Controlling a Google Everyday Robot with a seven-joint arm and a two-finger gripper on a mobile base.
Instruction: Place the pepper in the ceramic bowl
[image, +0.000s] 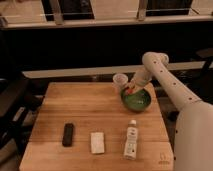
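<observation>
The glossy green ceramic bowl (137, 100) sits near the right edge of the wooden table (85, 112). My gripper (131, 90) hangs over the bowl's left rim, at the end of the white arm reaching in from the right. A tiny orange-red pepper (130, 92) shows at the gripper's tip, just above the rim. I cannot tell whether it is still held.
A small pale translucent cup (119, 80) stands just left of the bowl, close to the gripper. A white bottle (131, 139) lies at the front right. A white packet (97, 142) and a black rectangular object (68, 134) lie at the front.
</observation>
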